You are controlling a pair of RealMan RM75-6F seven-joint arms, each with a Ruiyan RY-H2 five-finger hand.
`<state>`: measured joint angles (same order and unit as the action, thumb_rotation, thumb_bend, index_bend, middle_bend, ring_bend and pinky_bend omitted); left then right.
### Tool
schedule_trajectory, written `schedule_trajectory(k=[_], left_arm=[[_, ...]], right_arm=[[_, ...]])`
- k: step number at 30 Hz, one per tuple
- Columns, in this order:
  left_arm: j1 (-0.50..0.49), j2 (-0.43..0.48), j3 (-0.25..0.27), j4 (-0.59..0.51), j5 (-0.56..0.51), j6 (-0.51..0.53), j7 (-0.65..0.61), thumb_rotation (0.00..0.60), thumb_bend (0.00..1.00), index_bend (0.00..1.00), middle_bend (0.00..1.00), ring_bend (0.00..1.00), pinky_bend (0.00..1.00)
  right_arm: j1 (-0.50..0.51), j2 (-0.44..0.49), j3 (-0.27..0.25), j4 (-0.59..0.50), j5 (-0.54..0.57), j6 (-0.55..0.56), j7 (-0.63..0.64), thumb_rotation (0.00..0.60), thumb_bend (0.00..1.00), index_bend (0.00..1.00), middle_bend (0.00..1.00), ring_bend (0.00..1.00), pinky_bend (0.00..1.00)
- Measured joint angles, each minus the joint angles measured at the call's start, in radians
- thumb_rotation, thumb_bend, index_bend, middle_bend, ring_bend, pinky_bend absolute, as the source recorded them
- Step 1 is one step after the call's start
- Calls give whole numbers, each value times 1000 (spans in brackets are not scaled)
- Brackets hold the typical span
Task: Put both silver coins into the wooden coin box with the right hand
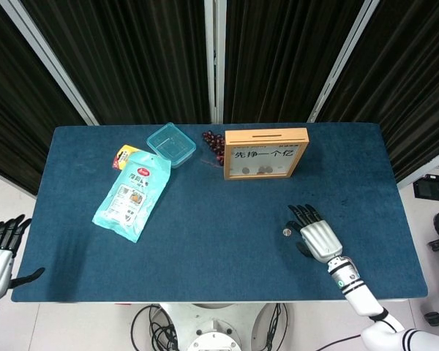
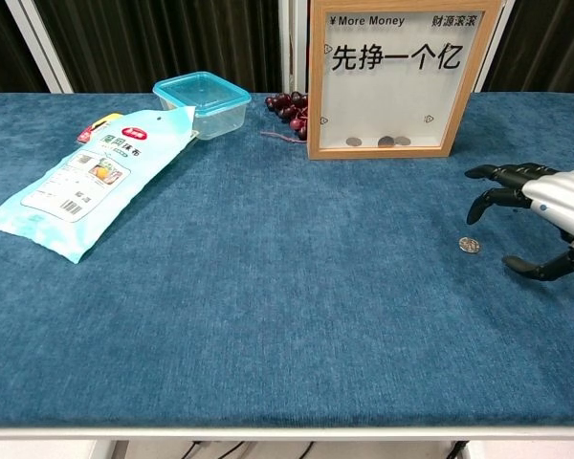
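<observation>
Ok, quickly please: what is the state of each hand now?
Left hand: open, holds nothing, off the table's left edge.
Right hand: open, fingers spread beside the silver coin, not touching it.

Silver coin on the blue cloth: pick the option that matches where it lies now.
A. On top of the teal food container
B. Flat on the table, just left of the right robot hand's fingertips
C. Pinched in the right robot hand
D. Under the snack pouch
B. The silver coin lies flat on the table, bare and unheld, with the open right robot hand beside it, fingers spread and not touching it.
</observation>
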<state>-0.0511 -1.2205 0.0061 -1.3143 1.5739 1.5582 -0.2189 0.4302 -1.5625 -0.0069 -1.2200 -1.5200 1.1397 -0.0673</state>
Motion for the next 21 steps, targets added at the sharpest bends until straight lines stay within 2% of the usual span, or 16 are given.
schedule_trajectory(k=[21], left_arm=[[-5,-5,-2,7,4,-7,-9,600,37,0,0,0,0]], right_arm=[[-1,-53,6,81,0,-4,42,600,319,348,38,0,0]])
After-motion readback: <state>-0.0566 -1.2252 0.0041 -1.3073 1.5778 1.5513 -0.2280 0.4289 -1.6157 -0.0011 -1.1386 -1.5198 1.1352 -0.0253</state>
